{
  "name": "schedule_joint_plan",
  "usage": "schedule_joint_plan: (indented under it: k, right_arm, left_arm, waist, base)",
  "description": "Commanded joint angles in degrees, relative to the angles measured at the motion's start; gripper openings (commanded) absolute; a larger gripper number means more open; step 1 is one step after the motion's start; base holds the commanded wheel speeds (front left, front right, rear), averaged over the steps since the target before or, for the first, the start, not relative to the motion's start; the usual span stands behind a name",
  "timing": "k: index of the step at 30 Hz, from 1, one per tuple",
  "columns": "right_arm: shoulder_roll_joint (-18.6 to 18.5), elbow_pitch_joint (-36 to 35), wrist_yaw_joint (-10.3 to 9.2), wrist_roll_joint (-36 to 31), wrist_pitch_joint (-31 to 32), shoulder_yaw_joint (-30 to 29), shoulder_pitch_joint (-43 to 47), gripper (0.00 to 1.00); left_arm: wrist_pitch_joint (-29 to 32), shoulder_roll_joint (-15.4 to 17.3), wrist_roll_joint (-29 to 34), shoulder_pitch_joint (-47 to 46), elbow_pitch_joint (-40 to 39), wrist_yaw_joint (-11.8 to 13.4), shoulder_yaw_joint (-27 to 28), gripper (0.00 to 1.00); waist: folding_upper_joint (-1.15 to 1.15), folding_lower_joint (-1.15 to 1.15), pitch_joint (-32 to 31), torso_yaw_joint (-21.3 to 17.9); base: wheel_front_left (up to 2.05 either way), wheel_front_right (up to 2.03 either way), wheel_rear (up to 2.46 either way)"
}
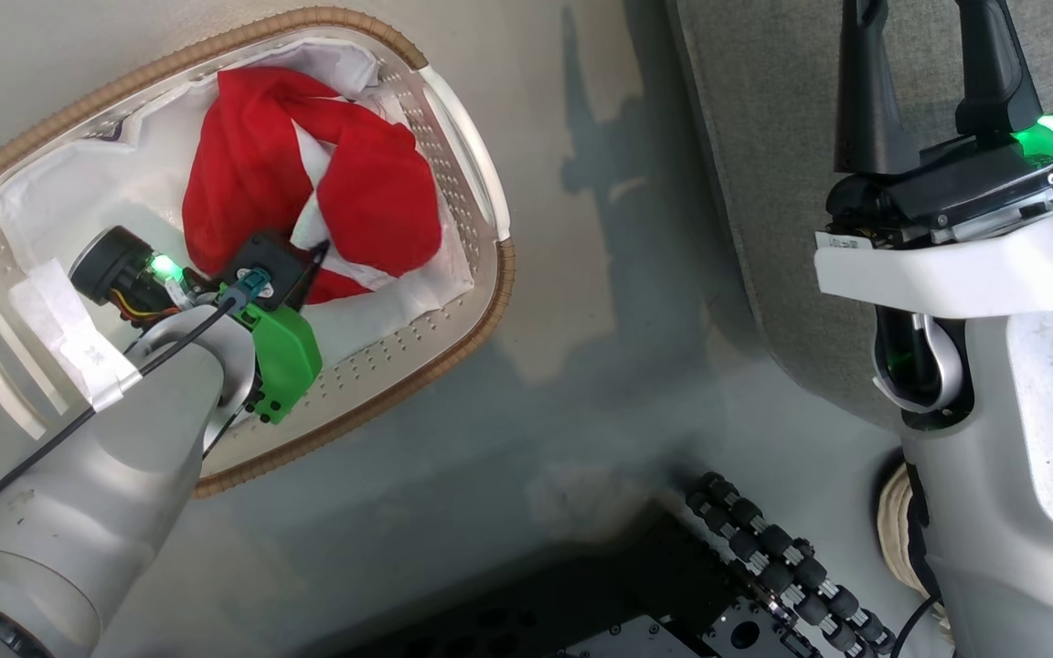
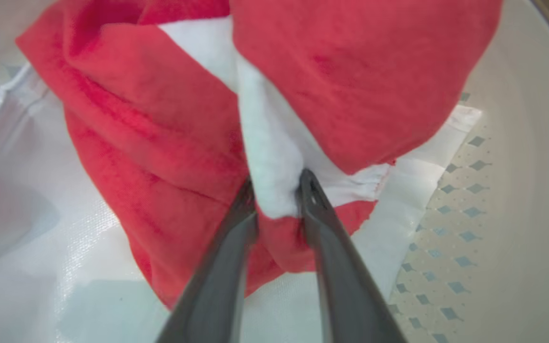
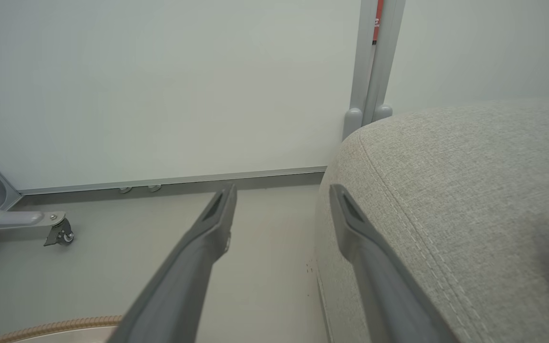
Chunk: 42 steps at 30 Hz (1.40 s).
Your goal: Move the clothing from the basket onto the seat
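Within the oval cream perforated plastic basket (image 1: 504, 283), the left pincer (image 2: 277, 183) clenches a white fold of the red-and-white fabric clothing (image 2: 160, 143), likely limp and light, best pinched where bunched; right pincer (image 3: 281, 190) released.

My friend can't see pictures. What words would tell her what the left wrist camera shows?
The left gripper pinches a white fold of the red clothing between its two dark fingers. The clothing lies bunched on a thin white liner sheet inside the cream basket, whose dotted wall curves up on the right.
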Motion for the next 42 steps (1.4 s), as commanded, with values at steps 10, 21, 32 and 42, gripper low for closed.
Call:
schedule_joint_plan:
  k: [10, 21, 32, 42]
  right_arm:
    - [-0.1, 2.5, -0.08, 1.8, -0.3, 1.4, -0.8, 1.00]
    - [-0.2, 7.8, -0.08, 0.6, -0.3, 4.2, 2.6, 1.00]
    - [-0.2, 13.7, -0.08, -3.0, -0.3, 6.1, 8.9, 1.00]
    - [-0.2, 17.5, -0.08, -4.5, -0.3, 7.6, 14.6, 1.00]
  left_arm:
    - [0.0, 2.5, -1.6, 3.0, -2.2, -0.2, 2.0, 0.00]
    - [0.0, 3.8, -0.8, 12.7, -9.9, -0.2, 10.6, 0.00]
    - [0.0, 1.1, 3.0, 24.8, -19.3, -0.2, 23.1, 0.00]
    - [0.0, -1.4, 7.0, 33.3, -30.2, -0.2, 32.5, 0.00]
  waist:
    - [0.00, 0.00, -2.9, -1.8]
    - [0.00, 0.00, -14.9, 0.0]
    - [0.00, 0.00, -28.7, 5.3]
    - [0.00, 0.00, -37.8, 9.4]
  base:
    - [0.00, 0.00, 0.00]
    - [0.00, 0.00, 0.00]
    - [0.00, 0.00, 0.00]
    - [0.00, 0.00, 0.00]
